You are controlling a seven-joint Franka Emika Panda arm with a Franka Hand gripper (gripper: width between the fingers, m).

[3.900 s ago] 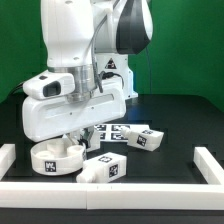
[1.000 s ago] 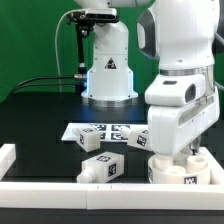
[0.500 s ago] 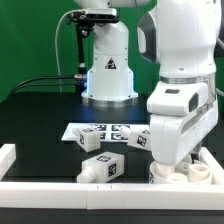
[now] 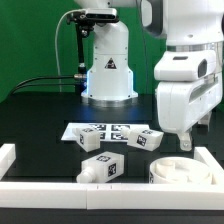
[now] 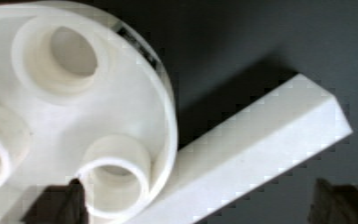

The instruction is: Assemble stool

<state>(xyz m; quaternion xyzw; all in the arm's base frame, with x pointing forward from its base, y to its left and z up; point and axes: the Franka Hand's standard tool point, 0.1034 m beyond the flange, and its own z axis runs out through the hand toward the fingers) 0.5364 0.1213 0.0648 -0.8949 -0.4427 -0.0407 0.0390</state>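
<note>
Three legs lie loose on the black bench point(image 4: 40, 120), none fitted yet. The first leg point(image 4: 92, 140) and second leg point(image 4: 145, 140) sit at either end of the marker board point(image 4: 110, 130), and the third leg point(image 4: 103, 168) is nearer the front. The seat point(image 4: 178, 172) rests in the corner at the exterior view's right, just beside the border rail point(image 4: 205, 160), with its round sockets facing up and all empty. The end effector point(image 4: 181, 146) hangs directly over it, fingers spread wide and gripping nothing. By my judgement the seat is placed, and every leg remains to be fetched and fastened. Legs carry black-and-white square tags; the robot base point(image 4: 108, 65) bears a triangular mark — no writing is legible.
</note>
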